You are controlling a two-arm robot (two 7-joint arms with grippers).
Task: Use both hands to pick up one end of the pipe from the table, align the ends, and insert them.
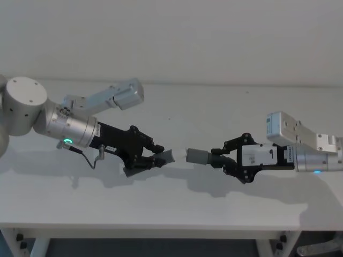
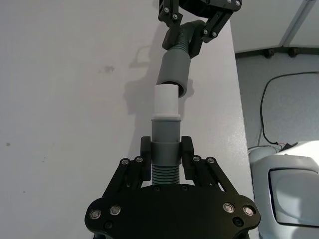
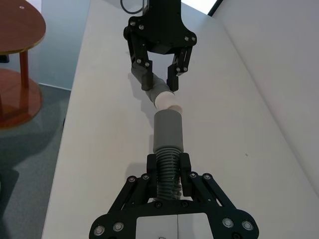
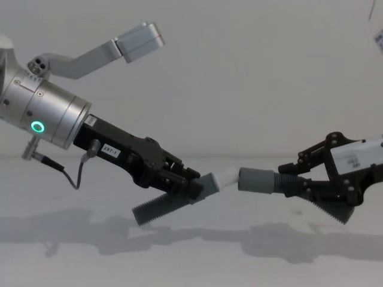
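Note:
Both hose pieces of the pipe are held above the table (image 1: 177, 209). My left gripper (image 1: 153, 159) (image 2: 166, 149) is shut on the smooth rear part of a grey cuff (image 2: 165, 130) with a white spigot (image 2: 166, 101) (image 4: 227, 177). From the right, my right gripper (image 1: 222, 159) (image 3: 168, 167) is shut on the ribs behind the plain open cuff (image 1: 198, 156) (image 3: 168, 130) (image 4: 257, 179). The two ends face each other. The white tip sits at the open cuff's rim, slightly off its axis. Each piece's ribbed tail (image 4: 158, 209) hangs below its gripper.
The table's front edge (image 1: 161, 226) runs along the bottom of the head view. Off the table's side are a round wooden table (image 3: 20, 30), a floor cable (image 2: 269, 114) and a white device (image 2: 289, 184).

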